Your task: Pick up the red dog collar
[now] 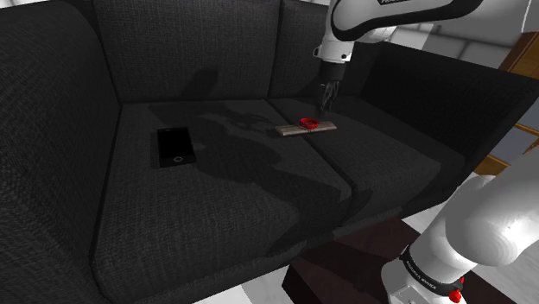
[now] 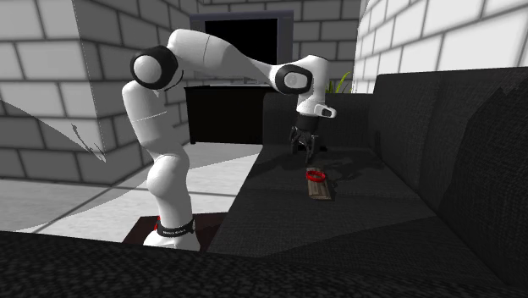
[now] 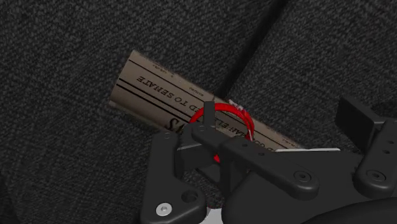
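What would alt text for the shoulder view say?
The black gripper of a white arm hangs above a red collar lying on a folded newspaper on a dark sofa seat. A black phone lies apart, toward the view's left.

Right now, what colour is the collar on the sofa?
Bright red; the collar shows best in the wrist view, lying on the folded paper.

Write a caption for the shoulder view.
Tool above a red collar on a paper, on a dark sofa with a phone.
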Controlling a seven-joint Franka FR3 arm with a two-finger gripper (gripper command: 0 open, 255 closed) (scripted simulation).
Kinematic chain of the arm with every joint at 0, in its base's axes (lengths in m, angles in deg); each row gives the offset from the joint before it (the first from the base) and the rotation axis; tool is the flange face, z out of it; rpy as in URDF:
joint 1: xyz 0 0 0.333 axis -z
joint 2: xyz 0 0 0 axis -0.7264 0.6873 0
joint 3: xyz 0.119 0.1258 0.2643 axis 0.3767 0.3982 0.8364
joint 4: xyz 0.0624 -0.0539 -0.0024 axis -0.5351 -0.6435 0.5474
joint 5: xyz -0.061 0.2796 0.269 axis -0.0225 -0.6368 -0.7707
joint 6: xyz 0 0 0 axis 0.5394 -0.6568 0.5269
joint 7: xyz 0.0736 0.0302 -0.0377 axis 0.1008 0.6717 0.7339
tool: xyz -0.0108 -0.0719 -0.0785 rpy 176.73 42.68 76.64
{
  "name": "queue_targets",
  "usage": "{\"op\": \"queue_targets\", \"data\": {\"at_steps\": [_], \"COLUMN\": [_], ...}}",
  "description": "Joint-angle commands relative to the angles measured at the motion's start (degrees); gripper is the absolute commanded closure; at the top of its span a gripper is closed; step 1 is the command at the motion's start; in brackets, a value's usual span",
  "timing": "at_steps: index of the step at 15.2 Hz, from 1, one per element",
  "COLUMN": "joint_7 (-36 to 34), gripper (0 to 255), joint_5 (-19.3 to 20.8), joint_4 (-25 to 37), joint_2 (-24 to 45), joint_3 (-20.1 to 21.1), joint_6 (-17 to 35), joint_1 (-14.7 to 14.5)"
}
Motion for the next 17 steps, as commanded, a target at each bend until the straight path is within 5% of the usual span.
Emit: {"op": "queue_targets", "data": {"at_steps": [1, 12, 13, 17], "joint_7": [2.8, 4.9, 4.9, 4.9], "gripper": [0, 0, 255, 255], "joint_5": [-1.2, -2.2, -2.2, -2.2], "joint_4": [3.7, 1.7, 1.6, 1.5], "joint_2": [4.9, 9.1, 9.0, 9.0], "joint_3": [-0.3, -0.4, -0.4, -0.4], "joint_6": [1.1, 7.2, 7.2, 7.3], "joint_1": [-0.5, -0.7, -0.7, -0.7]}}
